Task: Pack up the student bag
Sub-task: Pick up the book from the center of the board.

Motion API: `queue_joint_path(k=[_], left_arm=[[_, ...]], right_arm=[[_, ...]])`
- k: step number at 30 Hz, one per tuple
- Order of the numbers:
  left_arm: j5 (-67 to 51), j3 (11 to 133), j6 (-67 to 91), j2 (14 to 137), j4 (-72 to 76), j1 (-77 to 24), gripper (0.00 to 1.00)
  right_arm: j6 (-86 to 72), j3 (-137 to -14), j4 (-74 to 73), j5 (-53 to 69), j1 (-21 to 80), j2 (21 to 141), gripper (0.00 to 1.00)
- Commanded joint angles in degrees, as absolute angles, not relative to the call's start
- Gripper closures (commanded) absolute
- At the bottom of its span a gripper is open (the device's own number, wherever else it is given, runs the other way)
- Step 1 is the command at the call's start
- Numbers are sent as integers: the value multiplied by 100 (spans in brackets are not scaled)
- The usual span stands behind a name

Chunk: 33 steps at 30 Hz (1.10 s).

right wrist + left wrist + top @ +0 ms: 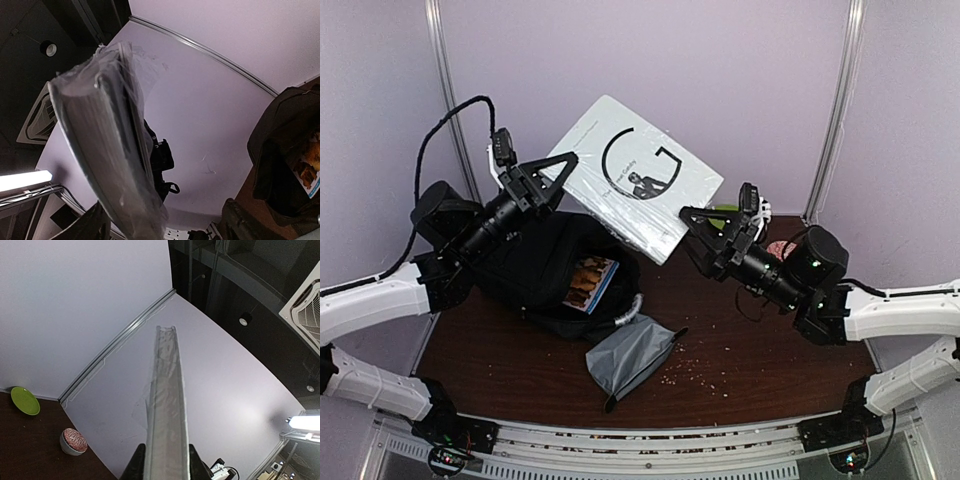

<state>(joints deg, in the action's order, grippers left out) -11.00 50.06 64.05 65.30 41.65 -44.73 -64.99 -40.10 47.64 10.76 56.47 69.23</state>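
Note:
The student bag (525,275) is a large black soft bag lying open at the left of the table, with a colourful book (592,281) in its mouth. It also shows in the right wrist view (282,145). A white plastic-wrapped book (635,175) is held up in the air above the bag. My left gripper (563,178) is shut on its left edge, and the book's edge (166,405) runs up between the fingers. My right gripper (691,232) is at the book's lower right corner with jaws wide apart. The book (107,150) lies against one finger (92,225).
A small grey zip pouch (630,355) lies on the brown table (770,350) in front of the bag, with crumbs scattered to its right. A green plate (723,212) and a small patterned bowl (782,248) stand at the back right, against the wall.

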Motion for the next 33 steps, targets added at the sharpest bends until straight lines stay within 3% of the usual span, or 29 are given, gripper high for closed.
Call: queue_joint_path(k=[1, 11, 14, 18, 19, 22, 27, 33], left_arm=[[-881, 5063, 6702, 6548, 5629, -4559, 100], [-712, 4983, 6602, 6458, 5326, -4581, 98], [-680, 5001, 6431, 6381, 4907, -4573, 62], [-581, 4988, 5965, 6042, 3782, -4570, 7], [-501, 5021, 5690, 5822, 3262, -4570, 3], [129, 5393, 4724, 5300, 1006, -4570, 2], [1570, 6464, 2979, 5366, -2858, -4608, 2], [3425, 7450, 2245, 6740, -5037, -5568, 2]], right_arm=[[-6939, -4302, 5822, 1293, 5618, 7282, 32], [-6906, -4474, 5922, 1505, 5618, 7304, 80], [-6726, -4485, 5637, 1497, 5614, 7148, 99], [-6352, -4540, 5035, 1446, 5584, 6834, 100], [-6203, -4554, 4806, 1423, 5562, 6714, 100], [-5612, -4599, 3734, 1224, 5438, 6209, 100], [-4228, -4923, 709, -201, 5380, 5273, 100], [-4234, -4303, -245, -742, 5120, 4621, 100]])
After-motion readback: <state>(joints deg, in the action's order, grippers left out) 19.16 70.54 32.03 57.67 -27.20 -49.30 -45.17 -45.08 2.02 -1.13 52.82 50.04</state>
